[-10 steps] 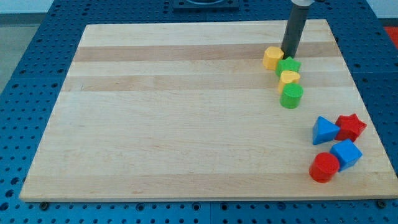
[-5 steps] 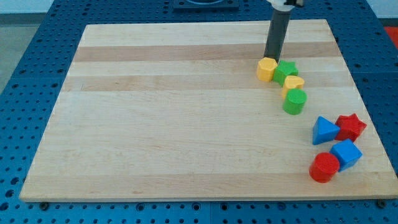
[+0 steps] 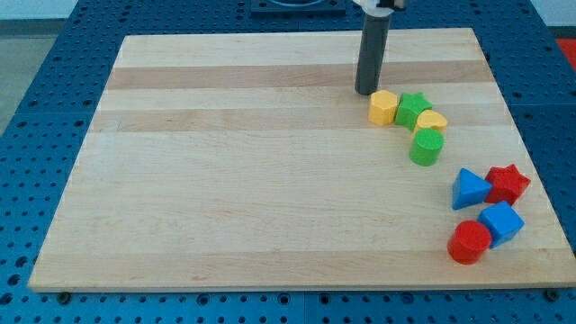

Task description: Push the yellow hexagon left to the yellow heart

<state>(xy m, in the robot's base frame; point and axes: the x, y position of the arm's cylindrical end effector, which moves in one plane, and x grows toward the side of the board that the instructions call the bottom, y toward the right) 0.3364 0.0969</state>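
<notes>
Toward the board's far right my tip is resting just far-left of the yellow hexagon; I'm carrying no jaws, only a rod; the hexagon is sitting left of the yellow heart, green star between; any further nudging is calling for gentleness.

You have the yellow hexagon lying flat on the table, near its top edge and toward the right side, its upper face bright and its side walls darker. The yellow heart lies flat too, to the hexagon's right and a little nearer the bottom edge, apart from it.
</notes>
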